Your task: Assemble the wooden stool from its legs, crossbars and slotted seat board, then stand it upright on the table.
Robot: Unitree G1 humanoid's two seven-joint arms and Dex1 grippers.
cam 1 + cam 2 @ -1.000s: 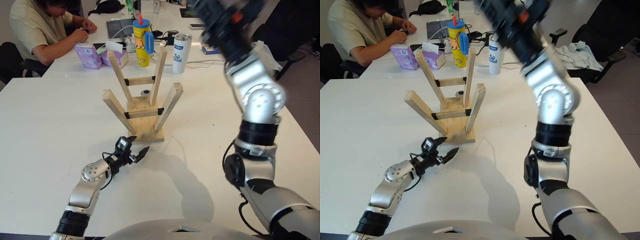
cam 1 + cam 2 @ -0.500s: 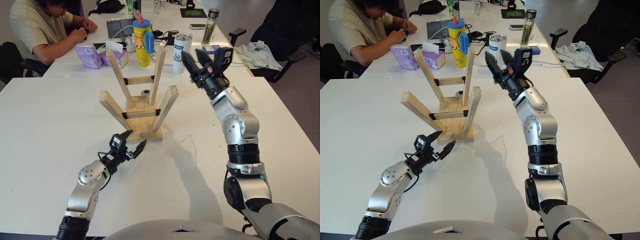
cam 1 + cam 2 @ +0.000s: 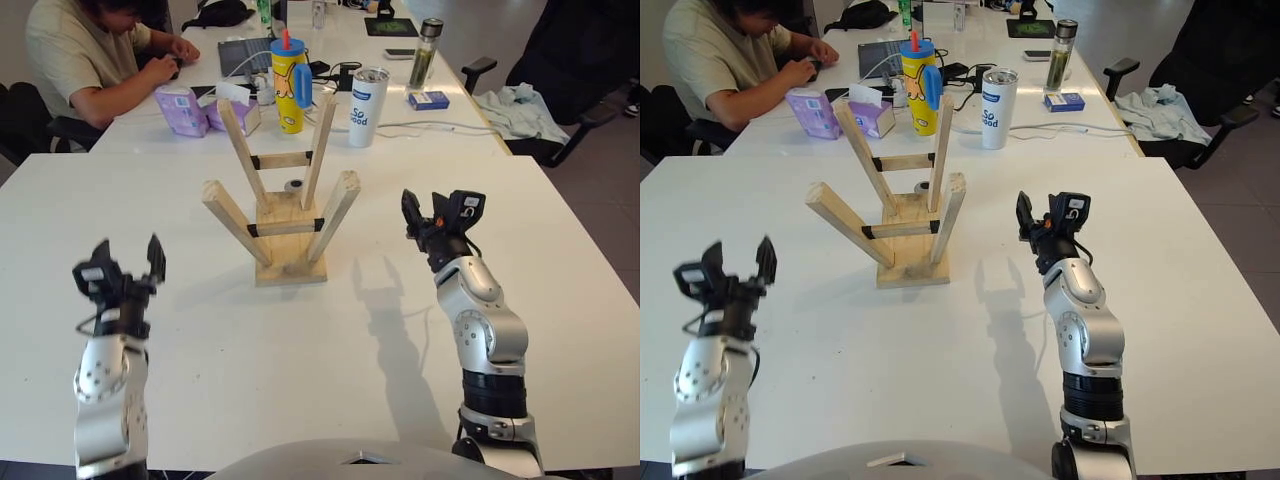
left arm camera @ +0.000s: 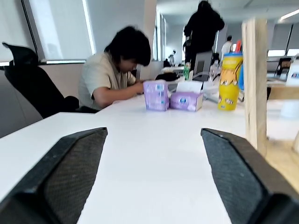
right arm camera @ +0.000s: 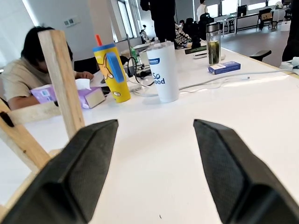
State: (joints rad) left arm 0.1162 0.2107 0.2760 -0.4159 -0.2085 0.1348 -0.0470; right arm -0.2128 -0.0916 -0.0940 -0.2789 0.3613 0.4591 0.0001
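The wooden stool (image 3: 285, 215) rests upside down in the middle of the white table (image 3: 330, 360), its slotted seat board (image 3: 291, 269) flat on the surface. Its legs splay upward, joined by crossbars. My left gripper (image 3: 125, 264) hovers open and holds nothing, well left of the stool near the table's left side. My right gripper (image 3: 425, 218) is open with nothing in it, raised to the right of the stool. One stool leg (image 4: 256, 84) shows beyond the left fingers (image 4: 70, 172). A leg (image 5: 60, 79) and a crossbar show past the right fingers (image 5: 224, 168).
On the adjoining far table stand a yellow bottle (image 3: 288, 85), a white tumbler (image 3: 366, 106), purple tissue boxes (image 3: 180, 110) and a cable (image 3: 440, 127). A person sits at its left end. Bare tabletop lies on both sides of the stool and in front of it.
My left gripper has pulled away from the seat board's front edge to the far left. My right arm has swung down from high above the stool to its right. The stool stayed put.
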